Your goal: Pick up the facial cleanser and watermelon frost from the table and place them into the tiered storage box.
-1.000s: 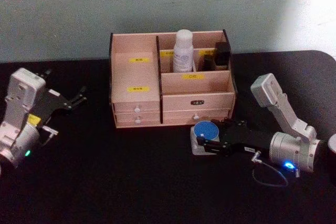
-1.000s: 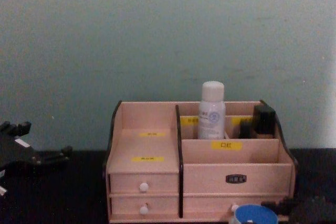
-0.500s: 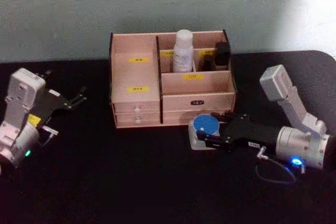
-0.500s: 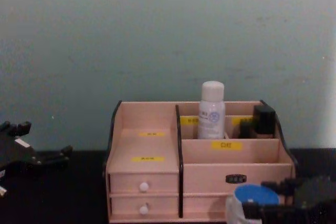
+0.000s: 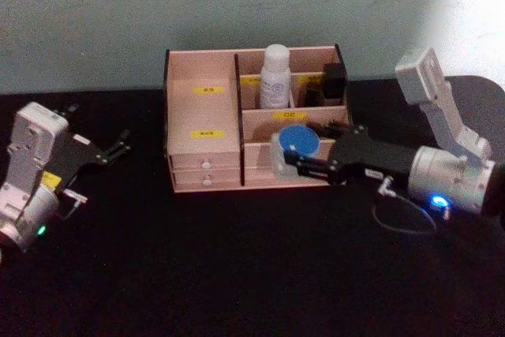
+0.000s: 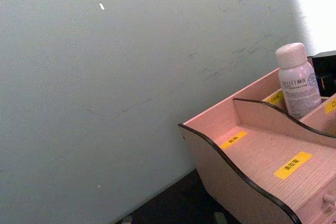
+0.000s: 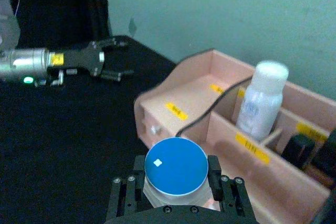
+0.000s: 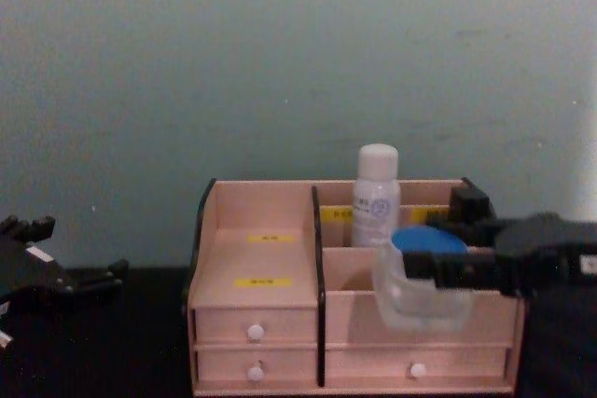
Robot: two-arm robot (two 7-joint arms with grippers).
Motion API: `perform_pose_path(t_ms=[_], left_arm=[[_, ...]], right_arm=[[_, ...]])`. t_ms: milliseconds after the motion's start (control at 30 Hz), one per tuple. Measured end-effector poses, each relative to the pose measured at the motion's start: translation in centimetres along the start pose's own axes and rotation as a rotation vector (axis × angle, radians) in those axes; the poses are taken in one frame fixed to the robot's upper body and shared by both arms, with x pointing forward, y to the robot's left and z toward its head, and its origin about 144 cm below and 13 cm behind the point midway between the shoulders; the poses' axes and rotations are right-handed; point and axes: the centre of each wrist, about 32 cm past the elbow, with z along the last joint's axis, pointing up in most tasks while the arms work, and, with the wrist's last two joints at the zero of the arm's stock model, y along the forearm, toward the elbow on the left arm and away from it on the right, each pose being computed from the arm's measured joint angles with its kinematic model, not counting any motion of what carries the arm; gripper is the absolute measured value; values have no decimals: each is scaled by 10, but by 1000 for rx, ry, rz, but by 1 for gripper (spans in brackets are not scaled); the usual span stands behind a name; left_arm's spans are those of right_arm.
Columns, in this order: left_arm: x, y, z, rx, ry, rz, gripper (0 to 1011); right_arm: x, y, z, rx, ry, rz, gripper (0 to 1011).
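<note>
Clamped from both sides by the right gripper [image 5: 298, 160] [image 7: 176, 181] is a blue-lidded translucent jar [image 5: 295, 140] [image 7: 176, 167] [image 8: 424, 241], with one black finger pressed against each flank and the lid facing up. The jar is held clear of the black table [image 5: 237, 266], before the right half of the tiered storage box [image 5: 207, 146] [image 8: 261, 263] [image 7: 176, 94] [image 6: 252, 156]. In the chest view it is seen level with the middle tier; whether it is over the front compartment or short of it cannot be told. The right arm is brought in from the box's 4 o'clock side, as seen from the head. At 12 o'clock from the jar, a white bottle [image 5: 276, 76] [image 8: 376, 195] [image 7: 260, 100] [image 6: 296, 80] with a pale cap is stood upright in a rear compartment of the box. A dark boxy item [image 5: 334, 80] [image 7: 296, 148] is lodged in the rear compartment at the jar's 1 o'clock. Yellow labels are carried on the stepped tiers, and white-knobbed drawers are set along the front. At 9 o'clock from the box, well apart from it, the left gripper [image 5: 120, 144] [image 7: 114, 59] is held above the table with its fingers spread and nothing between them.
</note>
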Motion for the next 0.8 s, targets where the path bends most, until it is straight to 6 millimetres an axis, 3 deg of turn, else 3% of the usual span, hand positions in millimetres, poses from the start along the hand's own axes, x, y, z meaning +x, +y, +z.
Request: perform_pose_path(t_ms=[400,800], left_arm=[[0,0,0,0,0,0,1001],[0,0,0,0,0,0,1001]], right_arm=[[11,39,23,46,-7,8,719],[25,98,50,34,-3,15,719]])
